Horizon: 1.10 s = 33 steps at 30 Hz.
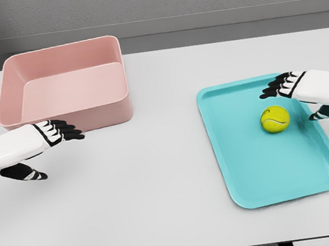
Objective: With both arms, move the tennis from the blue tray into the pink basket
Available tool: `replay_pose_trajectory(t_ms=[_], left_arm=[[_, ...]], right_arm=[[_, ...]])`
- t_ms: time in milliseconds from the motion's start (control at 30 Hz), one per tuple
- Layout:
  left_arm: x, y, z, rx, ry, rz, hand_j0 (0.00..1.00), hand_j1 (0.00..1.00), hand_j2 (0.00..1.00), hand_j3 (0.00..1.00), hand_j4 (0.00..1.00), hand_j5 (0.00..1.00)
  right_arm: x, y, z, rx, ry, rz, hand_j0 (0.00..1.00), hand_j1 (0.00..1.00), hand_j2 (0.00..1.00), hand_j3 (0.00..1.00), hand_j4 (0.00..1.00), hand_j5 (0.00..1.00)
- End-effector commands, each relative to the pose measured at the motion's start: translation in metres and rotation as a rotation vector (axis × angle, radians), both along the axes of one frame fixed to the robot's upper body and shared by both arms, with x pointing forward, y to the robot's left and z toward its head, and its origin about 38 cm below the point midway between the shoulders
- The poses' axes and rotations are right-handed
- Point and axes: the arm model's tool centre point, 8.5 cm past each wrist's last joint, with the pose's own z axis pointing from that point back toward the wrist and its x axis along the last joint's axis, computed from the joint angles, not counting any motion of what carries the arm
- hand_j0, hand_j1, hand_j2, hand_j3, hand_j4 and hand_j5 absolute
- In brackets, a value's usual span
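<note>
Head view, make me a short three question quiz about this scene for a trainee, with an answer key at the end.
1. True or false: the tennis ball already lies inside the pink basket.
2. Which hand is nearer the ball? A) the left hand B) the right hand
3. Fill in: the ball rests on the ____ tray.

Key:
1. False. The ball is on the tray, on the table's right side, and nothing shows inside the basket at the far left.
2. B. The right hand hovers beside the ball with fingers spread and holds nothing; the left hand, also open, is in front of the basket.
3. Blue.
</note>
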Motion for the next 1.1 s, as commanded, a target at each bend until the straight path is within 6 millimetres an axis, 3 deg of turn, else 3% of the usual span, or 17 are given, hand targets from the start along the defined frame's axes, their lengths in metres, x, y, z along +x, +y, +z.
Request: replay_pose_trajectory(t_ms=[0, 133, 233, 433, 567, 833, 1067], left_arm=[[0.0, 0.001, 0.001, -0.005, 0.002, 0.004, 1.0, 1.0, 1.0, 1.0, 1.0, 1.0], [0.0, 0.001, 0.0, -0.005, 0.003, 0.005, 1.0, 1.0, 1.0, 1.0, 1.0, 1.0], [0.0, 0.002, 0.0, -0.003, 0.004, 0.007, 1.0, 1.0, 1.0, 1.0, 1.0, 1.0], [0.0, 0.002, -0.001, -0.004, 0.007, 0.008, 1.0, 1.0, 1.0, 1.0, 1.0, 1.0], [-0.001, 0.001, -0.001, -0.015, 0.014, 0.009, 1.0, 1.0, 1.0, 1.0, 1.0, 1.0], [-0.004, 0.002, -0.007, -0.015, 0.029, 0.011, 1.0, 1.0, 1.0, 1.0, 1.0, 1.0], [-0.004, 0.002, -0.007, -0.012, 0.03, 0.012, 1.0, 1.0, 1.0, 1.0, 1.0, 1.0]], right_arm=[[0.0, -0.001, 0.002, 0.003, 0.0, -0.004, 1.0, 1.0, 1.0, 1.0, 1.0, 1.0], [0.003, 0.004, 0.013, 0.073, -0.07, 0.0, 1.0, 1.0, 1.0, 1.0, 1.0, 1.0], [0.001, 0.012, 0.012, 0.082, -0.07, 0.02, 1.0, 1.0, 1.0, 1.0, 1.0, 1.0], [-0.004, 0.025, -0.016, 0.033, 0.019, 0.055, 1.0, 1.0, 1.0, 1.0, 1.0, 1.0], [-0.003, 0.03, -0.024, 0.04, 0.031, 0.057, 1.0, 1.0, 1.0, 1.0, 1.0, 1.0], [0.003, 0.012, -0.031, 0.009, 0.054, 0.004, 1.0, 1.0, 1.0, 1.0, 1.0, 1.0], [0.004, 0.019, -0.032, 0.016, 0.053, 0.018, 1.0, 1.0, 1.0, 1.0, 1.0, 1.0]])
